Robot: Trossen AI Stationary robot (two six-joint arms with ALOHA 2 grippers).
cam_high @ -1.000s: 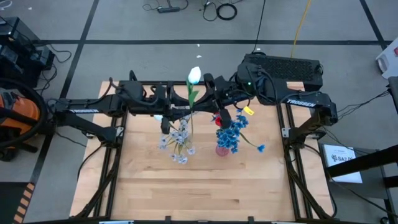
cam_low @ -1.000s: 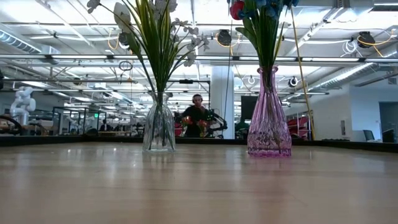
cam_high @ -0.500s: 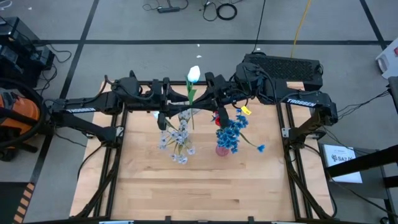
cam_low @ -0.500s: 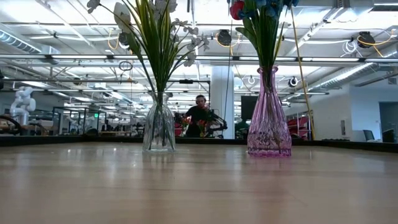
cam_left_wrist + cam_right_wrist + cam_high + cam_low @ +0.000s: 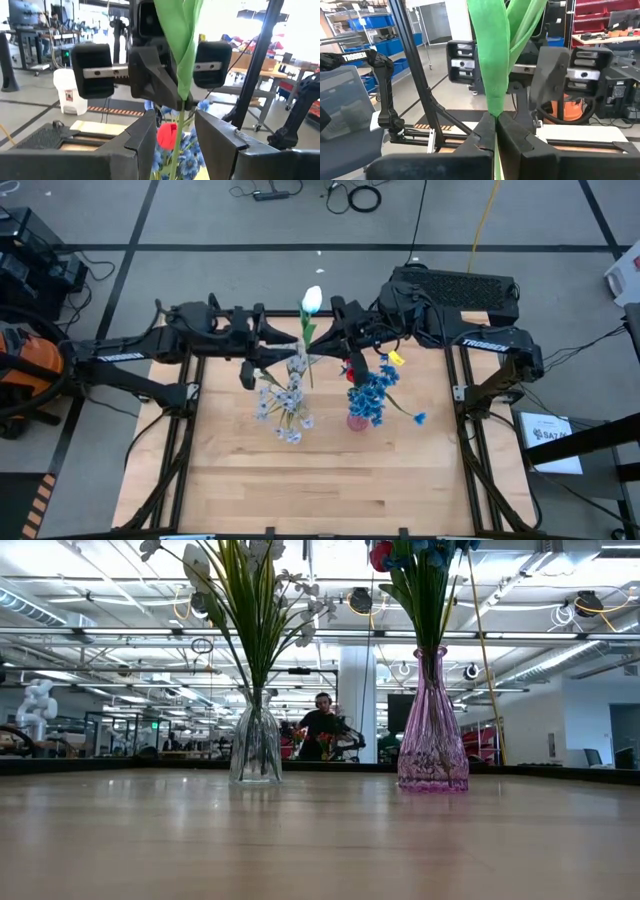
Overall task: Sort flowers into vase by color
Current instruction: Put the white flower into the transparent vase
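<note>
Moved: my left gripper [image 5: 262,365] has backed off from the white tulip [image 5: 312,301], fingers parted, empty.
Holding: right gripper [image 5: 495,131] pinched on its stem (between vases).
Handling: light, floppy; I'd grip low.

Even overhead light in the high view: pale wooden tabletop [image 5: 330,480] flatly lit, only soft, faint shadows under the dark arms, no glare. Low view is backlit by rows of ceiling strip lights and bright far windows, so the clear glass vase [image 5: 256,745] and pink glass vase [image 5: 432,730] catch highlights, while the near tabletop is soft and out of focus. Wrist views: background blown out near the upper right of the left one, close green leaf [image 5: 492,55] slightly blurred, room behind sharper.
</note>
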